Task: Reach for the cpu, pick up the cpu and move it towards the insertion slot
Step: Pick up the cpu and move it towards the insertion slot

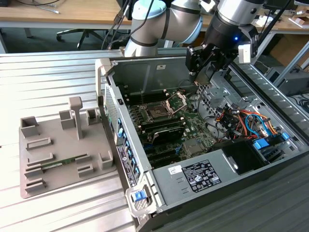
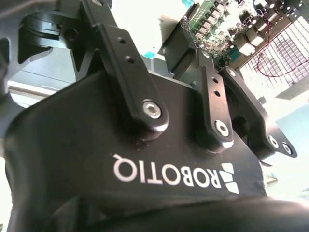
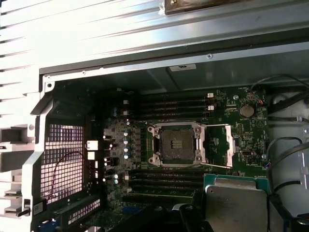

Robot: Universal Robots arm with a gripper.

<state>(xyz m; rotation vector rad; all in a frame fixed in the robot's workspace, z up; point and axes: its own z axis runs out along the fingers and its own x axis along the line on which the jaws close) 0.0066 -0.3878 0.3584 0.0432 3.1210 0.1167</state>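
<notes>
Ribbed metal table (image 1: 58, 72) carries one open computer case (image 1: 145, 67). One gripper (image 1: 205, 77) grips one cpu (image 3: 236, 205) above one insertion slot (image 3: 177, 145).

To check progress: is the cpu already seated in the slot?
No: in the first wrist view the slot lies open and bare, and the cpu is apart from it.

A robotics lab or electronics workshop: an opened black desktop computer case (image 1: 207, 159) lies on a ribbed grey metal tabletop (image 1: 48, 77) beside a grey moulded parts fixture (image 1: 63, 150), with long wooden workbenches (image 1: 58, 14) and an office chair's wheeled base (image 1: 77, 33) behind.
</notes>
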